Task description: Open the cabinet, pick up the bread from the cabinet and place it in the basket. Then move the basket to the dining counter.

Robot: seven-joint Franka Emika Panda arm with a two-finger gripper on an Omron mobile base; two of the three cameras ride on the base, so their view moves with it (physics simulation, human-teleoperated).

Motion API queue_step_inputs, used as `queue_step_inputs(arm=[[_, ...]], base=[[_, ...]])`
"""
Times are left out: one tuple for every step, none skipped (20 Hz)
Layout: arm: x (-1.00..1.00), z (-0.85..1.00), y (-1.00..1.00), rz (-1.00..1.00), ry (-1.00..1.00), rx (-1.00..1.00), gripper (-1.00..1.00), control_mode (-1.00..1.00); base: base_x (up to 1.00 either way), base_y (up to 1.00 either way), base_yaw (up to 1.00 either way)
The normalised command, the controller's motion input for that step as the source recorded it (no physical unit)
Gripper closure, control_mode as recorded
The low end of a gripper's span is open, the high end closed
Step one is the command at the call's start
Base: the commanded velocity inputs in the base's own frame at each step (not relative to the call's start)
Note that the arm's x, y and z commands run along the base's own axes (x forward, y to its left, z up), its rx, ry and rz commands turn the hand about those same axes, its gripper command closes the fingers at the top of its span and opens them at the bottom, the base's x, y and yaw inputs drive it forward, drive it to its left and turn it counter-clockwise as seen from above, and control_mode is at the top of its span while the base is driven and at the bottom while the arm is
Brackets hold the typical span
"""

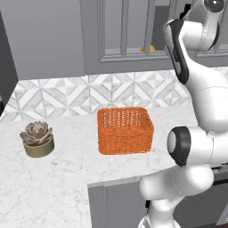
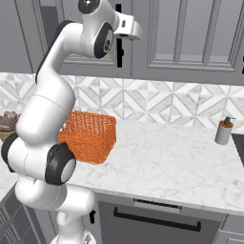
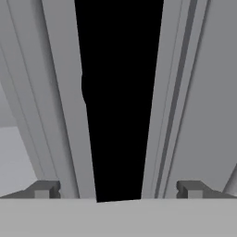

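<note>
- Orange wicker is your landmark: the basket (image 1: 125, 130) is sitting on the marble worktop (image 1: 67, 178), just in front of the tiled backsplash (image 1: 89, 93).
- You are looking at the gripper (image 3: 118, 190) raised well above the basket, up against the cabinet (image 1: 127, 31) with the glass panes.
- Its fingertips (image 3: 45, 189) are standing wide apart with nothing gripped between them; you are holding nothing.
- From the hand, the black bar handle (image 3: 118, 102) is lying straight ahead in the gap between the two tips, seen from very close.
- You cannot tell whether either tip is touching the handle.
- The bread (image 1: 148, 48) is showing as a small golden lump behind the glass, above the basket and toward its right, partly hidden by the arm.
- The cabinet door is appearing shut, standing between your gripper and the bread.
- A succulent in a round pot (image 1: 37, 139) is sitting well to the left of the basket.
- A soap dispenser (image 2: 223, 130) is standing well to the right of the basket, near the backsplash.
- A solid panel-door cabinet (image 2: 190, 33) is hanging above the worktop to the left of the basket.
</note>
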Motion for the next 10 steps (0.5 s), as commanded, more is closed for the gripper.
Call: queue_step_inputs(arm=[[0.84,-0.14,-0.02,0.04,0.00,0.01,-1.00,-1.00],[0.91,-0.20,-0.01,0.05,0.00,0.02,-1.00,-1.00],[0.98,-0.24,0.00,0.05,0.00,0.01,-1.00,-1.00],[0.94,-0.26,0.00,0.06,0.00,0.01,-1.00,-1.00],[0.94,-0.26,0.00,0.06,0.00,0.00,-1.00,-1.00],[0.93,-0.24,0.00,0.06,0.00,0.01,-1.00,-1.00],[0.80,-0.21,0.00,0.07,0.00,0.00,-1.00,-1.00],[0.44,-0.16,0.00,0.09,-0.01,0.00,-1.00,-1.00],[0.46,-0.12,0.00,0.08,0.00,0.00,-1.00,-1.00],[0.46,-0.16,0.00,0.08,-0.02,0.00,1.00,-1.00]], base=[[0.00,0.00,0.00],[0.00,0.00,0.00],[0.00,0.00,0.00],[0.00,0.00,0.00],[0.00,0.00,0.00],[0.00,0.00,0.00],[0.00,0.00,0.00],[0.00,0.00,0.00],[0.00,0.00,0.00],[0.00,0.00,0.00]])
